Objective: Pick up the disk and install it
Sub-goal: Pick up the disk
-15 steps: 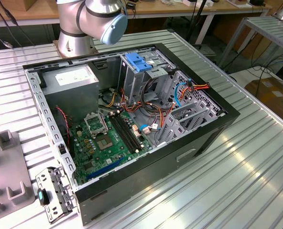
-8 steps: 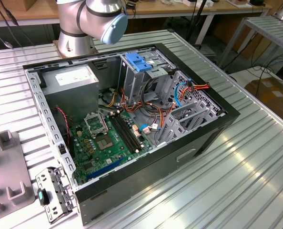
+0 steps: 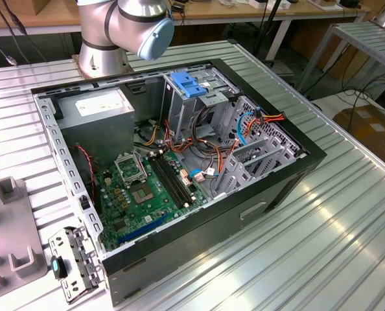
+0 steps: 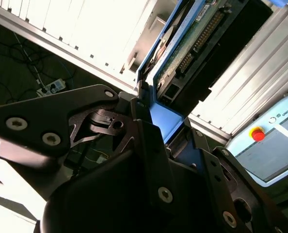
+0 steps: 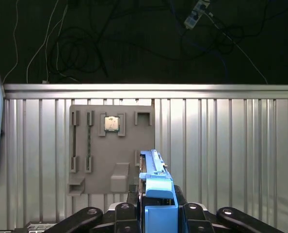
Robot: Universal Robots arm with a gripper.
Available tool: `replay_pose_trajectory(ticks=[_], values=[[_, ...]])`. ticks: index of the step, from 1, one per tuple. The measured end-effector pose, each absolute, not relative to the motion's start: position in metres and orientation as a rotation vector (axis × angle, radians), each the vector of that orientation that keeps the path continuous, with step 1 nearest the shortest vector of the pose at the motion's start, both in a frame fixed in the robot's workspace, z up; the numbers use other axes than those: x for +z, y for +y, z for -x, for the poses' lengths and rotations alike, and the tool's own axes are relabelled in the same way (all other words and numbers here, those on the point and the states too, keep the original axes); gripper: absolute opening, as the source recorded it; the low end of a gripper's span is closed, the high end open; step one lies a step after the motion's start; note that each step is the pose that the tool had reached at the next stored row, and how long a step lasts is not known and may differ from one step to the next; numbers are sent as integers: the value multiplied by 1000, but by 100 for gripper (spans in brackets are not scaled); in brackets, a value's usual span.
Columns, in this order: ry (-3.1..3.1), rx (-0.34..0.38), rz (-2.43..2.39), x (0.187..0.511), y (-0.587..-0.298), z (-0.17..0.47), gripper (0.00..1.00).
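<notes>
Gripper [image 5: 156,209] clamped on the one disk [image 5: 155,170], dark fingers [image 5: 133,201] pressed to both sides of its blue carrier. The disk is held on edge over the ribbed table [image 5: 221,145], near one grey fixture plate [image 5: 98,160] carrying one chip [image 5: 111,124]. The table's edge rail [image 5: 149,88] runs beyond the plate. Exterior view: one open computer case [image 3: 199,240], one blue bracket [image 3: 188,84] atop its bay, bare ribbing along the exterior view's right.

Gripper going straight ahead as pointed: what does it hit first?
Likely the grey fixture plate on the ribbed table, near its edge; the disk in the gripper would touch first. Depth is unclear.
</notes>
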State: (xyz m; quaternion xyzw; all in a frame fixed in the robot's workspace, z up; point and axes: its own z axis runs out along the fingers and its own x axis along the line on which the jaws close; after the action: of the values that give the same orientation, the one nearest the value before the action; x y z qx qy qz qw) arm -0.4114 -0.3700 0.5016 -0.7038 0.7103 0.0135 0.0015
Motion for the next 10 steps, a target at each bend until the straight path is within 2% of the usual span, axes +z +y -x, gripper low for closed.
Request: replay_pose_trajectory(ticks=[10], values=[[2229, 42, 2209, 507, -370, 411, 37]])
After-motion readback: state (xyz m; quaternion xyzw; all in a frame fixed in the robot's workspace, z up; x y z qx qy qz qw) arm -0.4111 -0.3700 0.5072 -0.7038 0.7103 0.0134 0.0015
